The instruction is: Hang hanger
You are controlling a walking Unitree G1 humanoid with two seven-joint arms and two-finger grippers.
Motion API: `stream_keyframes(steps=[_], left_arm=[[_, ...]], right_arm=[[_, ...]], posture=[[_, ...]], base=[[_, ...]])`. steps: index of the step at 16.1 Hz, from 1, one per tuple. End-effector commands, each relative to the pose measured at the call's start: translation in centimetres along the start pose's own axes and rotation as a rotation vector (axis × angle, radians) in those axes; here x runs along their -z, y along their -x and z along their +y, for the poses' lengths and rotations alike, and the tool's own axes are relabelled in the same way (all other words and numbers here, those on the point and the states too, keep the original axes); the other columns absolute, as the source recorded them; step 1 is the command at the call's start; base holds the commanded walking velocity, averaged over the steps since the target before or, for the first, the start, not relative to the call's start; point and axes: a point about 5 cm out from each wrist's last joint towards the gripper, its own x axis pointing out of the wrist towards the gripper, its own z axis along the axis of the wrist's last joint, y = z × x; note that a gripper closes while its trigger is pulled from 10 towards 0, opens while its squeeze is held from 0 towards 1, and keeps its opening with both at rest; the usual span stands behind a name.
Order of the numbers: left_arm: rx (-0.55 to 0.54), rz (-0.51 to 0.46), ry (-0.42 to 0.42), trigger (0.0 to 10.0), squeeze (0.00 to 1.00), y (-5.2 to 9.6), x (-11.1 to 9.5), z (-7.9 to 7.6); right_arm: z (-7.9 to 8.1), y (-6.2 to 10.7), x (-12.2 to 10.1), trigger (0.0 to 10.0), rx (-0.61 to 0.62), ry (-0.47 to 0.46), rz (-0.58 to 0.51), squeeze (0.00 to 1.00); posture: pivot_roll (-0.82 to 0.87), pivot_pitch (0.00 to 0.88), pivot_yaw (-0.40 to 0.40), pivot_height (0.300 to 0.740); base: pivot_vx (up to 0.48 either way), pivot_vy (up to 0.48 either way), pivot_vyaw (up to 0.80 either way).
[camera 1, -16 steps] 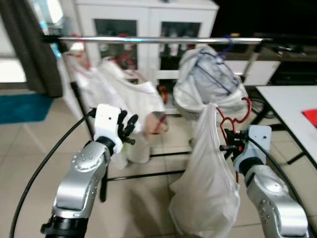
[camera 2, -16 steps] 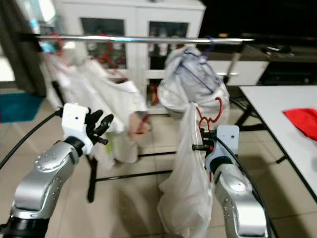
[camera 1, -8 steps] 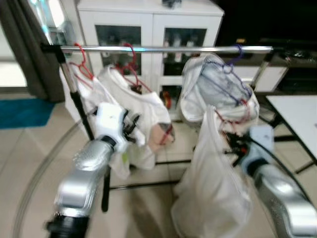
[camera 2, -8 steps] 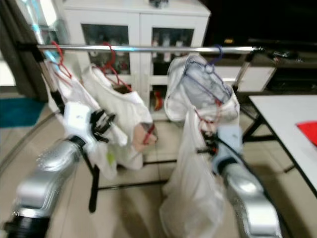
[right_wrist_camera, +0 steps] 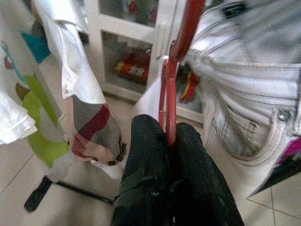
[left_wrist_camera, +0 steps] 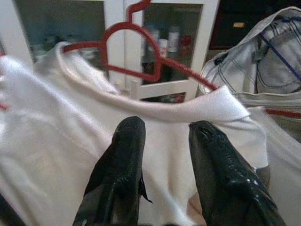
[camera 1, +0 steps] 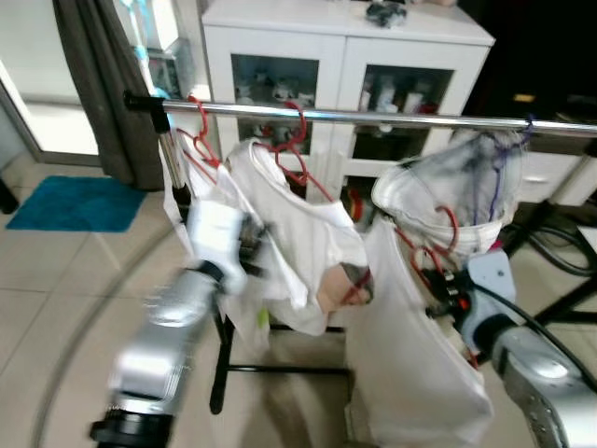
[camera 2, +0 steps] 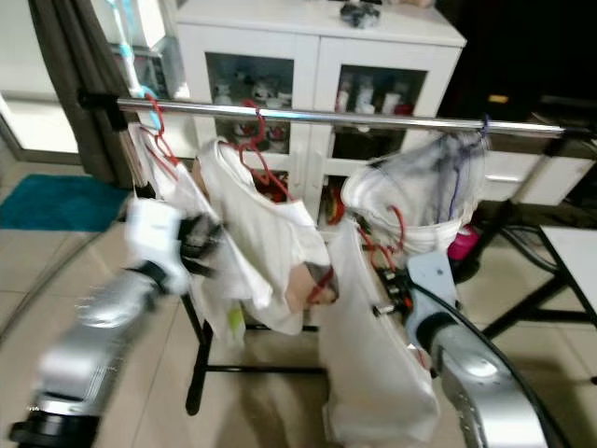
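Below rail (camera 1: 373, 117), hanger (right_wrist_camera: 171, 108) between right jaws.

1. Red hanger (right_wrist_camera: 170, 101) between the black fingers (right_wrist_camera: 146, 169) of the right tool (right_wrist_camera: 170, 141)
2. White shirt (camera 1: 298, 233) on a silver rail (camera 1: 373, 117)
3. White cabinet (camera 1: 345, 56)
4. Teal mat (camera 1: 75, 203)
5. Pale denim jeans (right_wrist_camera: 254, 70)

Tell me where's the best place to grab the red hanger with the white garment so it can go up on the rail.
Grip the red hanger on its thin neck, just under the hook, coming from below. The right gripper is already shut there. The garment drapes below, so the neck is the only bare, narrow part, and the hook stays clear for the rail.
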Motion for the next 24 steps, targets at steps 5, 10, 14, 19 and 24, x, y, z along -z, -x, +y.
stream_keyframes(steps=[5,10,14,19,24], left_arm=[[0.0,0.009,-0.044,10.0,0.0,0.8,0.1,0.3],[0.035,0.024,-0.089,10.0,0.0,0.9,0.3,0.0],[0.104,0.017,-0.133,10.0,0.0,0.7,0.0,-0.6],[0.244,-0.034,-0.167,10.0,0.0,0.9,-1.3,-1.8],[0.359,-0.052,-0.171,10.0,0.0,1.1,-1.7,-3.0]], right_arm=[[0.8,0.7,-1.8,10.0,-0.053,0.03,-0.065,0.0],[1.1,0.8,-2.8,10.0,-0.051,0.005,-0.099,0.0],[1.7,-0.1,-4.7,10.0,0.015,0.009,-0.195,0.0],[0.9,-2.1,-7.1,10.0,0.19,-0.002,-0.251,0.0],[-1.7,-3.6,-9.6,10.0,0.319,-0.027,-0.302,0.0]], posture=[[-0.05,0.042,-0.053,0.74],[-0.05,0.041,-0.045,0.74],[-0.05,0.034,-0.044,0.74],[-0.03,0.019,-0.039,0.74],[-0.03,0.007,-0.038,0.74]], base=[[0.197,0.0,0.0],[0.0,0.0,0.0],[0.0,0.0,0.0],[0.0,0.0,0.0],[0.0,0.0,0.0]])
